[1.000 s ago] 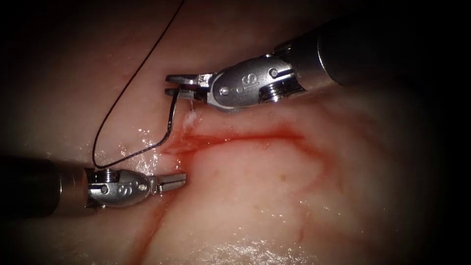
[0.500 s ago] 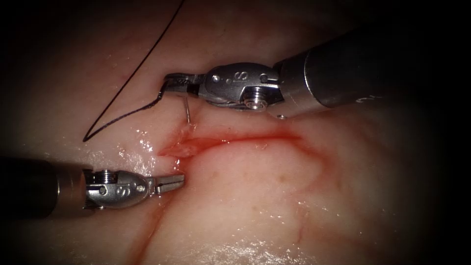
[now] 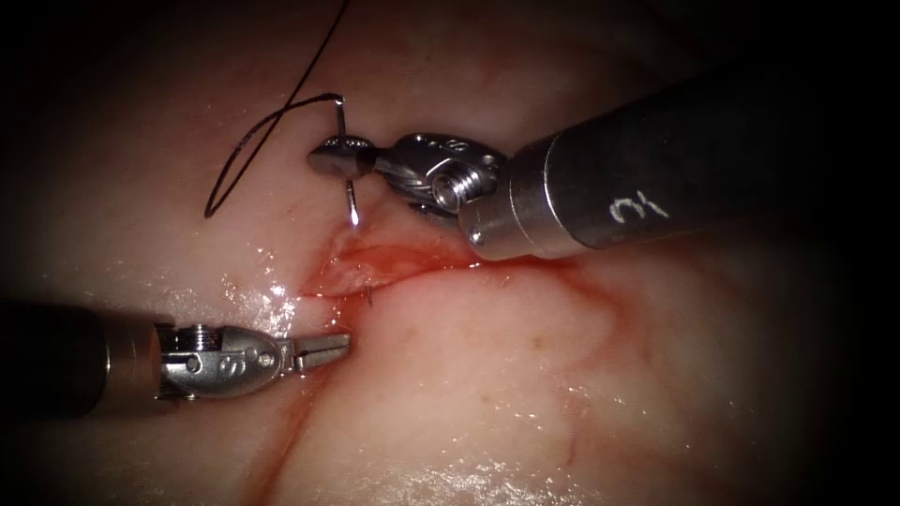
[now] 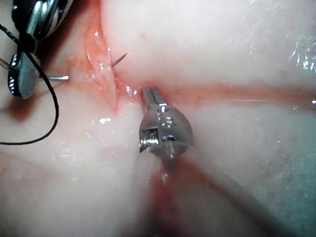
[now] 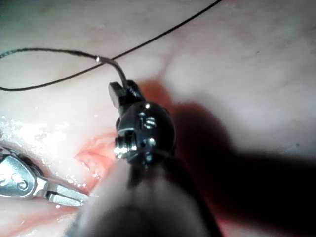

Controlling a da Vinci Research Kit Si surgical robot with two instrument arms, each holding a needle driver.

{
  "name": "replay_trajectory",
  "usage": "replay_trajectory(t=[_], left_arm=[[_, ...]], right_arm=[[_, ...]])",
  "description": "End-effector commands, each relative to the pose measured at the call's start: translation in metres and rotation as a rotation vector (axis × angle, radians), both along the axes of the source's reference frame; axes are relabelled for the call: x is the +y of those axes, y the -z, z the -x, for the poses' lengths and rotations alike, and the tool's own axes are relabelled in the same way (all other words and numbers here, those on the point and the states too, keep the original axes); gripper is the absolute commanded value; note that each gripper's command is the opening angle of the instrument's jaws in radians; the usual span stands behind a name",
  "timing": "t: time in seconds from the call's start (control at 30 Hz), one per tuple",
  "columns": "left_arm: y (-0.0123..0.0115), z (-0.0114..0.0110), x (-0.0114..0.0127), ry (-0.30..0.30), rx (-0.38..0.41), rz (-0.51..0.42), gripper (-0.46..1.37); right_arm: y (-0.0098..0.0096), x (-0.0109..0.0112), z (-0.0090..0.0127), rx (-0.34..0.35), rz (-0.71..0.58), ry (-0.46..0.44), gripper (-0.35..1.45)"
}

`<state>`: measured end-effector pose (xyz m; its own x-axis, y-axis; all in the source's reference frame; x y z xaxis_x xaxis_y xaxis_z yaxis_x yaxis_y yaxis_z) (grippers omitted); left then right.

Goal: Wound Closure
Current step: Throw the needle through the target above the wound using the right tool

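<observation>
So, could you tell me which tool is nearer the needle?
Right. The right tool holds the needle mid-curve above the cut; the left tool sits below it, apart.

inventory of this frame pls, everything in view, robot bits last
tissue: 1, pale pink, under everything
cut: 1, red, gaping at its left end, running across the middle of the endoscope view
red fluid: streaks, in the cut and trailing down below the left tool
needle: 1, silver, curved, held mid-curve by the right tool above the cut's left end; it enters the upper edge and its tip shows at the lower edge
thread: 1, black, from the needle's rear end, looping left and then running up
left tool: 1, silver, below the cut's left end, jaws shut, holds nothing
right tool: 1, silver, above the cut, jaws shut on the needle
</observation>
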<state>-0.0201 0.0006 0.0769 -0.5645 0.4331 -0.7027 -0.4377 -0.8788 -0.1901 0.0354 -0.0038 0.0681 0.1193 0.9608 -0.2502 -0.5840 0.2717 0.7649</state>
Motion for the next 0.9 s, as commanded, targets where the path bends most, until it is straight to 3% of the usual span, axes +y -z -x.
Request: replay_trajectory(t=[0.03,0.4,0.7,0.8,0.9], left_arm=[[0.0000,0.0000,0.0000,-0.006,-0.004,-0.004,-0.35],[0.0001,-0.0001,0.0001,-0.006,-0.004,-0.005,-0.35],[0.0003,-0.0001,0.0001,-0.003,-0.008,-0.004,-0.35],[0.0003,-0.0001,0.0002,-0.003,-0.009,-0.004,-0.35],[0.0003,-0.0001,0.0002,-0.001,-0.010,-0.003,-0.35]], right_arm=[[0.0002,-0.0001,0.0000,-0.040,-0.002,0.007,-0.35],[0.0015,-0.0022,0.0008,-0.070,-0.074,-0.018,-0.35],[0.0011,-0.0050,0.0010,-0.033,-0.089,0.027,-0.35],[0.0005,-0.0049,0.0011,-0.003,-0.055,0.005,-0.35],[0.0000,-0.0040,0.0017,0.031,0.085,0.053,-0.33]])
